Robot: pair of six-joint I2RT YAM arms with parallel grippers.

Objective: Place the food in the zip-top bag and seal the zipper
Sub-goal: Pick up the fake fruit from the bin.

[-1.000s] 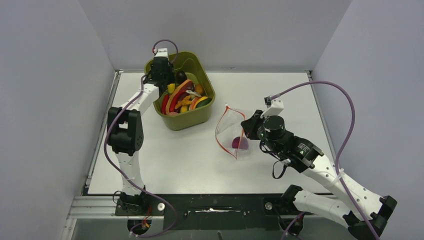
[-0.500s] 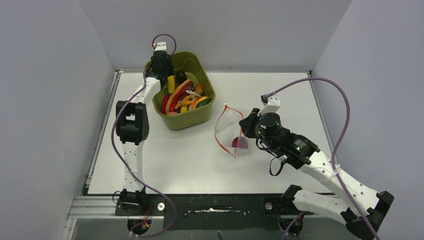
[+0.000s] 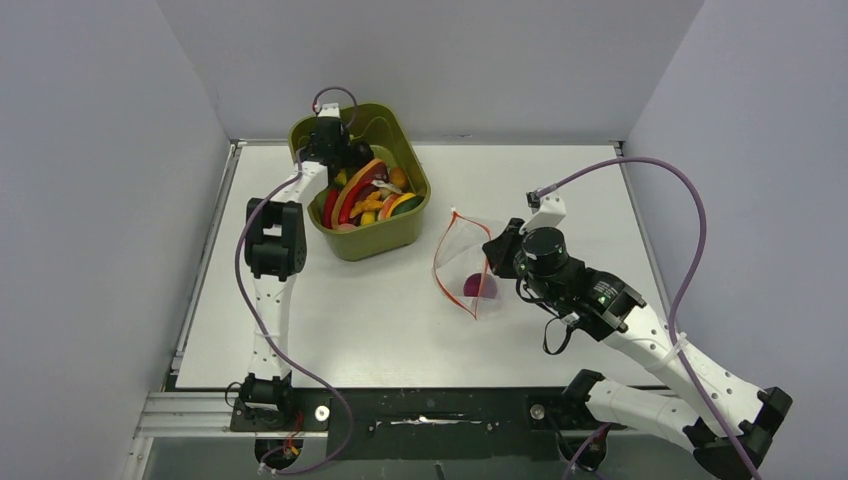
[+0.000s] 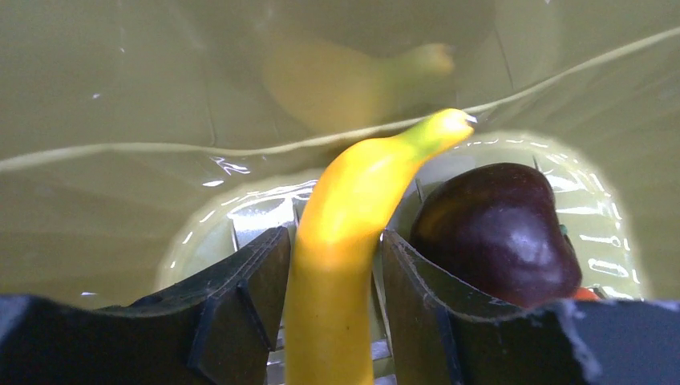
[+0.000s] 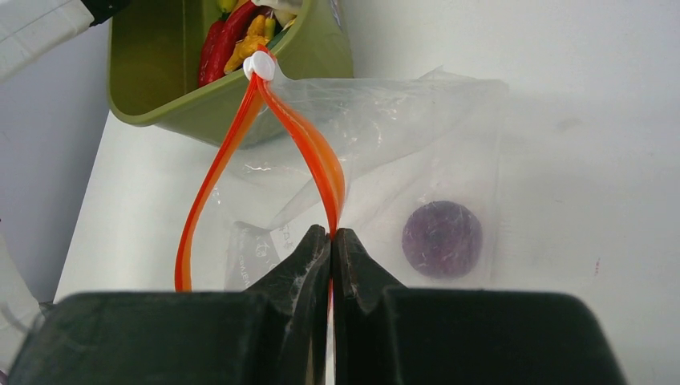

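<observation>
The bin [image 4: 120, 80] is glossy olive plastic; the banana [image 4: 353, 208] smooth, shiny yellow plastic; the dark fruit [image 4: 497, 233] polished, with bright highlights. The bag [image 5: 417, 120] is clear, crinkled film, its zipper [image 5: 325, 164] smooth orange-red plastic. The table [image 3: 560, 190] is matt white.

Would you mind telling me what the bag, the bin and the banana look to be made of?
Bag: thin clear plastic film, glossy; it creases and the purple piece shows through. Bin: rigid olive plastic, probably, shiny enough to mirror the banana. Banana: smooth yellow moulded plastic, seemingly, with a soft sheen.
</observation>
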